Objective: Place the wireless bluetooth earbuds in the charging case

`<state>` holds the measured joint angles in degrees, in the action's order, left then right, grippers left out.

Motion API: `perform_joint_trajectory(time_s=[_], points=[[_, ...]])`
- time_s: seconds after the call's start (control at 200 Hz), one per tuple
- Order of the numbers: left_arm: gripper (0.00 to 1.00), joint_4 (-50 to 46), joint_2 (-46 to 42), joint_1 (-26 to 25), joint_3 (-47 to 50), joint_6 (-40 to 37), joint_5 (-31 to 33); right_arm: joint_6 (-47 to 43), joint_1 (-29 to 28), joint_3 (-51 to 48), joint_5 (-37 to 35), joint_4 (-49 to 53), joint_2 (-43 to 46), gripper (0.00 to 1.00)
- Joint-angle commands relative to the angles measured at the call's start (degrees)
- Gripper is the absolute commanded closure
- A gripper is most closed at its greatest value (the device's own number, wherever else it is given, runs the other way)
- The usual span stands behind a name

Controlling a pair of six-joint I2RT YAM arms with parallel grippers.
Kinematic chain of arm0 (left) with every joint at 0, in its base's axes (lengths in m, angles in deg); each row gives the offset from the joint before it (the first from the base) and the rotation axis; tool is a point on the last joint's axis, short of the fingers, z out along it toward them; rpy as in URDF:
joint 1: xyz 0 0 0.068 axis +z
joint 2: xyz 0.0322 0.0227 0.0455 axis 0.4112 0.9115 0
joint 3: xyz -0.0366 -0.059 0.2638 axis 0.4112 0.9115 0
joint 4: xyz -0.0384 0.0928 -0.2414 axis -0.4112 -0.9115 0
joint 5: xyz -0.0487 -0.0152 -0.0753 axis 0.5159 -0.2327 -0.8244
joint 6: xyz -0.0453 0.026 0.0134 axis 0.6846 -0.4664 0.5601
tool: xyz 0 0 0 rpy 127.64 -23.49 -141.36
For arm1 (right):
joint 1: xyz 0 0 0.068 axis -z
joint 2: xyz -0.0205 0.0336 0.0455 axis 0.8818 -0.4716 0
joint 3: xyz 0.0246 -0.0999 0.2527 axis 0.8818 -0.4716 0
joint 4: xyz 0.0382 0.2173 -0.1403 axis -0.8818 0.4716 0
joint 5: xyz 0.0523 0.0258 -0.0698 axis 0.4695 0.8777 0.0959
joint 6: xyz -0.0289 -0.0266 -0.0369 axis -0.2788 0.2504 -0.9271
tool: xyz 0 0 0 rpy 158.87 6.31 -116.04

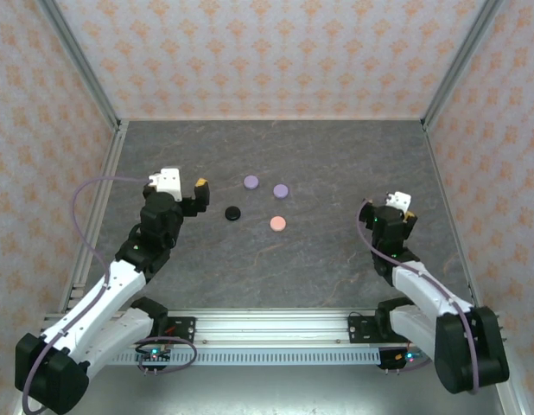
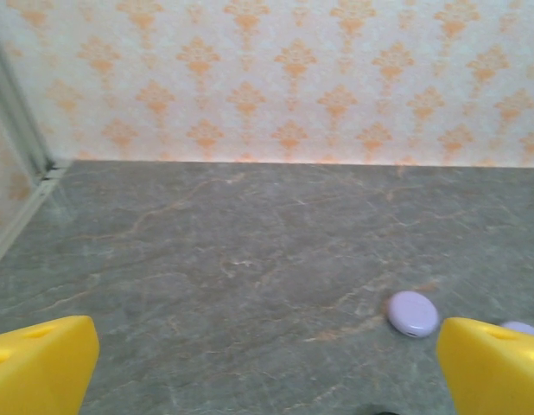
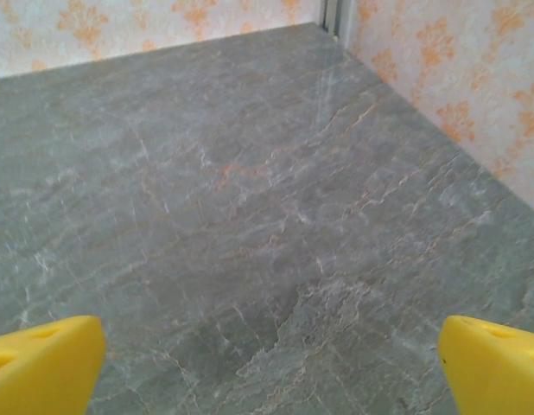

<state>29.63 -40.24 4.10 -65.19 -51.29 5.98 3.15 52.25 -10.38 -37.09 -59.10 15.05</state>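
Four small round charging cases lie shut mid-table: two lilac (image 1: 251,181) (image 1: 281,190), one black (image 1: 233,213) and one pink (image 1: 277,224). The earbuds are hidden. My left gripper (image 1: 179,188) hovers left of the cases, open, with nothing between its yellow fingers (image 2: 42,367). In the left wrist view a lilac case (image 2: 413,313) lies just inside the right finger, and the other lilac case (image 2: 522,328) peeks over that finger. My right gripper (image 1: 392,207) stands open over bare table, right of the cases, with its yellow fingertips (image 3: 496,367) wide apart.
Patterned walls close the table at the back and both sides, with metal posts in the corners (image 1: 118,121). The grey stone tabletop (image 1: 319,259) stretches between the cases and the rail at the near edge (image 1: 267,324).
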Motion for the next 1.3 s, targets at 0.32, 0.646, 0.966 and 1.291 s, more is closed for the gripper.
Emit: perform_joint_trajectory(time_s=[0.32, 0.646, 0.966, 1.291], points=[[0.0, 13.5, 1.1, 5.9, 9.6, -4.3, 8.5, -6.4, 5.9, -2.5, 14.9, -36.7, -22.1, 0.01], [0.0, 27.6, 14.3, 9.7, 14.1, -6.1, 5.8, -2.9, 10.1, 8.6, 18.8, -22.5, -29.1, 0.01], [0.0, 45.7, 30.7, 17.0, 16.1, -5.2, -8.5, -3.0, 10.1, 8.7, 18.8, -22.2, -29.0, 0.01], [0.0, 39.1, 37.7, 19.8, 9.0, -3.9, -12.9, -3.0, 10.0, 8.7, 18.8, -22.2, -29.0, 0.01]])
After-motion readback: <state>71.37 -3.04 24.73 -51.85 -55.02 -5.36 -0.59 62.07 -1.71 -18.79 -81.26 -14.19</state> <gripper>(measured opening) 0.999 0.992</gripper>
